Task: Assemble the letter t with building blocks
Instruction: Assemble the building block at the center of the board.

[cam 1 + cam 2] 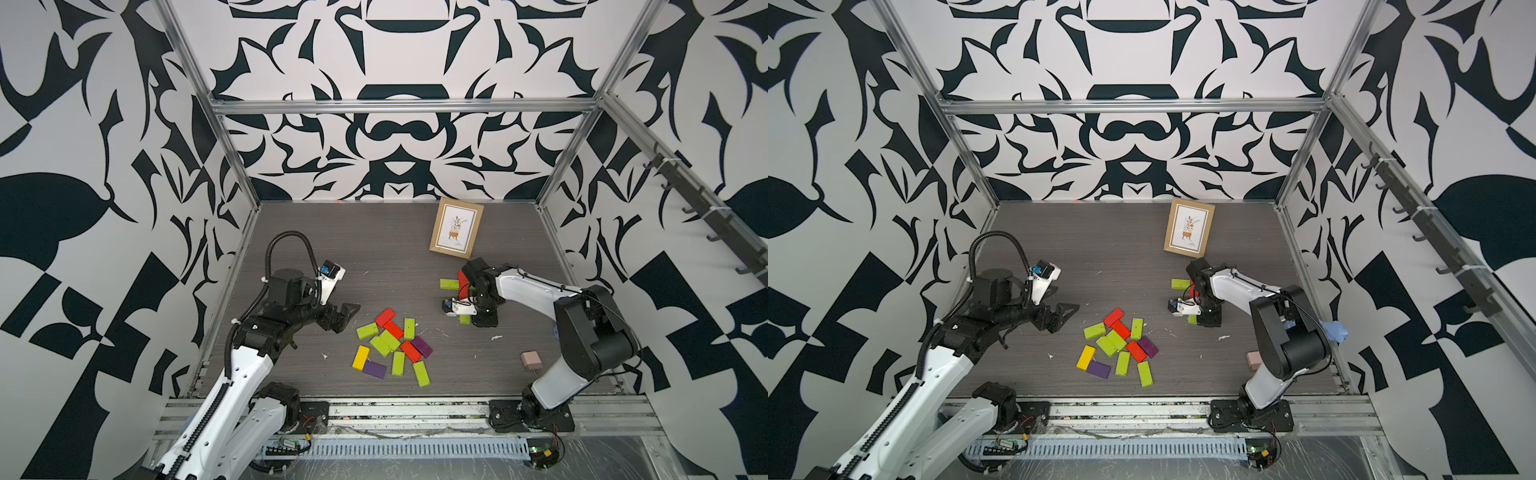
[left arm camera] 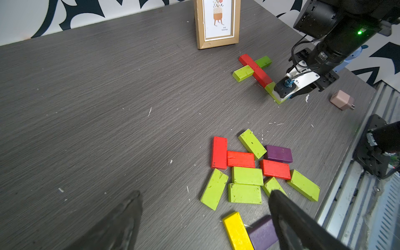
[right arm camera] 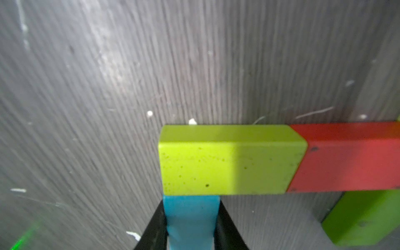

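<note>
Letter in progress: the right tool (image 3: 191,205) is clenched on a teal block (image 3: 191,225), held flat just beside a lime green block (image 3: 227,160) on the table (image 1: 374,249). We cannot tell whether the two touch. That lime green block butts end to end against a red block (image 3: 346,155). In the left wrist view we see the red run (image 2: 256,70) stretch away toward a picture frame (image 2: 217,23). A lime green left crosspiece (image 2: 242,73) and a green right crosspiece (image 2: 263,61) are set against its opposite sides near the far end. In both top views we find this figure on the right half of the table, partly hidden beneath the right arm.

The left tool (image 1: 349,319) hangs spread wide, grasping nothing, just beside the loose blocks (image 1: 390,345). These lie flat and crowded together at the front middle of the table, between the two arms. They are lime green, red and purple pieces, plus a single yellow block (image 1: 360,357) at the heap's near left edge, touching a purple block (image 1: 374,369). A pale pink plug adapter (image 1: 531,360) sits near the right arm's base, well apart from the blocks.
</note>
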`<state>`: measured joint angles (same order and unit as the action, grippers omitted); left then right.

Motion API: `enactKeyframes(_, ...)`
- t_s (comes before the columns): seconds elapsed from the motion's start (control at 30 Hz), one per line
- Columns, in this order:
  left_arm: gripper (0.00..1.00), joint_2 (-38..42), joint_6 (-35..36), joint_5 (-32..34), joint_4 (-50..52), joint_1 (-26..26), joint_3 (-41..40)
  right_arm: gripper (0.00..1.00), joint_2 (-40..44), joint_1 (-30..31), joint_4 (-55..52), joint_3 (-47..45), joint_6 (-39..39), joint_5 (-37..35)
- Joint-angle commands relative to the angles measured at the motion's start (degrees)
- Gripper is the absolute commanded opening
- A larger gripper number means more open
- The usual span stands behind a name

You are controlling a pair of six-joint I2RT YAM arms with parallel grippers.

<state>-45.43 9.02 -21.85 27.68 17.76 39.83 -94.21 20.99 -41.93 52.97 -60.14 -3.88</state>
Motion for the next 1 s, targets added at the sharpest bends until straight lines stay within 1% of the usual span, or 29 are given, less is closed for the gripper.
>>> enactKeyframes(0.0, 0.95, 0.61, 0.65, 0.03, 0.32, 0.35, -0.52, 0.29, 0.23, 0.28, 1.15, -0.14, 0.09, -0.52)
enactKeyframes(0.07, 0.95, 0.61, 0.65, 0.01, 0.35, 0.43, -0.54, 0.33, 0.39, 0.26, 1.06, -0.25, 0.07, -0.34)
enactKeyframes(0.3, 0.95, 0.69, 0.72, 0.22, 0.39, 0.61, -0.56, 0.35, 1.78, 0.28, 1.85, -1.09, 0.11, -0.28)
enactKeyframes(0.43, 0.95, 0.67, 0.83, 0.22, 0.61, 0.7, -0.49, 0.41, 2.88, 0.28, 2.12, -1.74, 0.17, 0.09)
enactKeyframes(0.73, 0.95, 1.22, 1.0, 0.57, 0.69, 0.98, -0.59, 0.43, 4.58, 0.23, 1.88, -2.15, 0.53, -0.2)
enactKeyframes(0.97, 0.95, 0.96, 1.07, 0.65, 0.7, 1.05, -0.49, 0.45, 7.7, 0.34, 0.89, -2.88, 0.81, 0.0)
